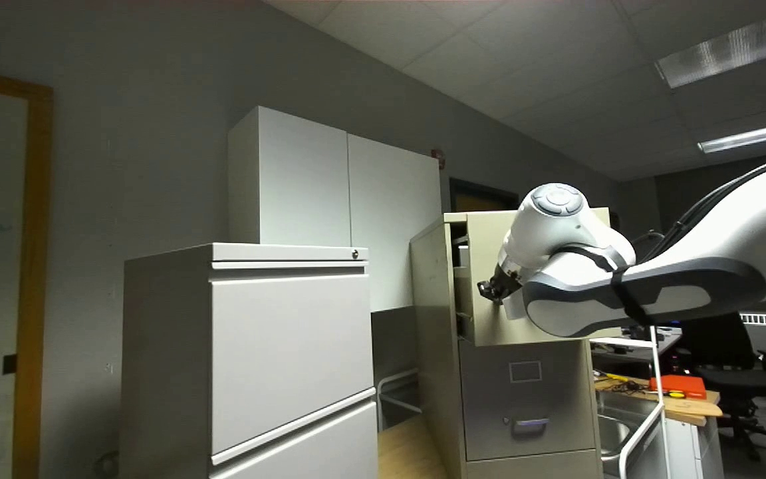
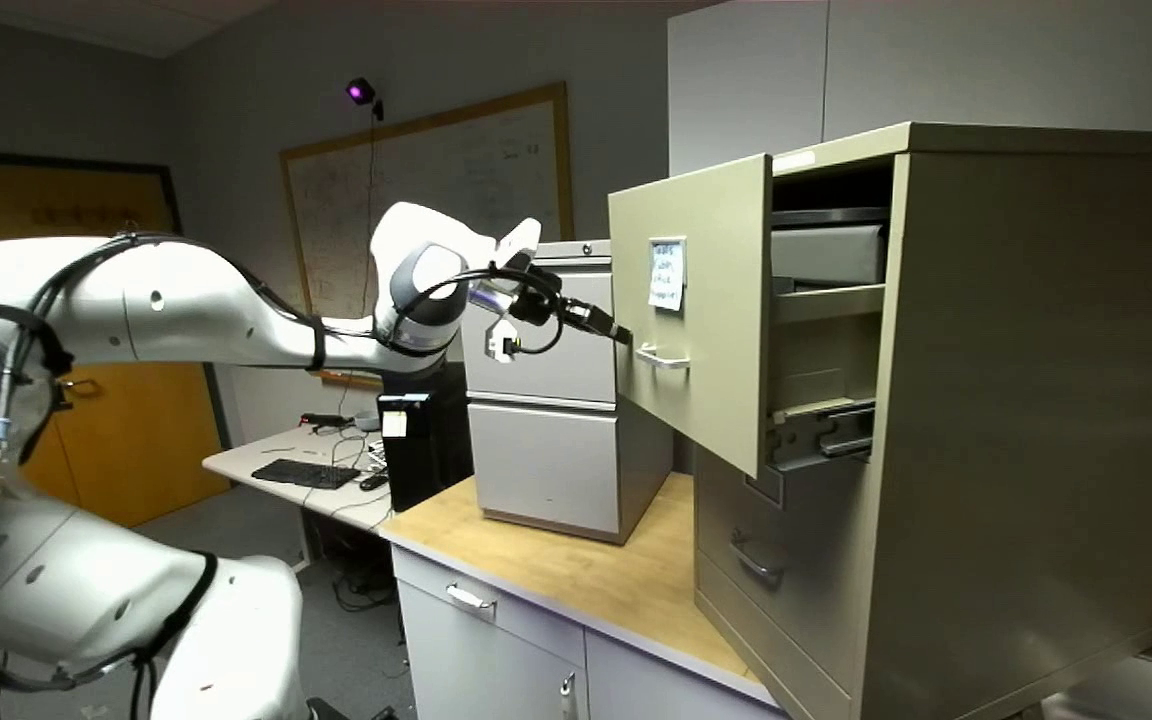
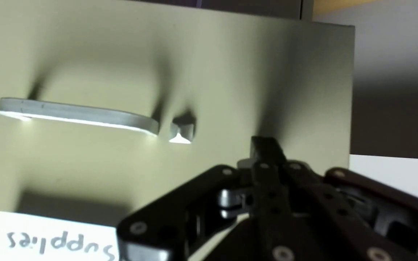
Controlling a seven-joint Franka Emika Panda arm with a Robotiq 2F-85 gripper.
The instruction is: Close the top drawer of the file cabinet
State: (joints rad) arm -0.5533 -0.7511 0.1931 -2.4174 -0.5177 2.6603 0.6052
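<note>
The top drawer (image 1: 489, 329) of the beige file cabinet (image 1: 433, 346) is pulled partly out. An exterior view shows the drawer front (image 2: 721, 220) well ahead of the cabinet body (image 2: 1036, 400), with a grey box (image 2: 826, 255) inside. The front has a silvery handle (image 3: 82, 115), a lock knob (image 3: 181, 131) and a paper label (image 3: 56, 239). My gripper (image 3: 267, 145) is shut with nothing between its fingertips. Its tips are at the front, beside the lock knob, away from the handle. In both exterior views the gripper (image 1: 489, 291) (image 2: 622, 334) meets or nearly meets the front; contact is uncertain.
A pale grey cabinet (image 1: 290, 359) stands beside the file cabinet on a wooden counter (image 2: 536, 550). White cupboards (image 1: 303, 179) hang on the wall behind. The lower drawer (image 1: 526, 399) is shut. A sink (image 1: 612, 436) lies past the file cabinet.
</note>
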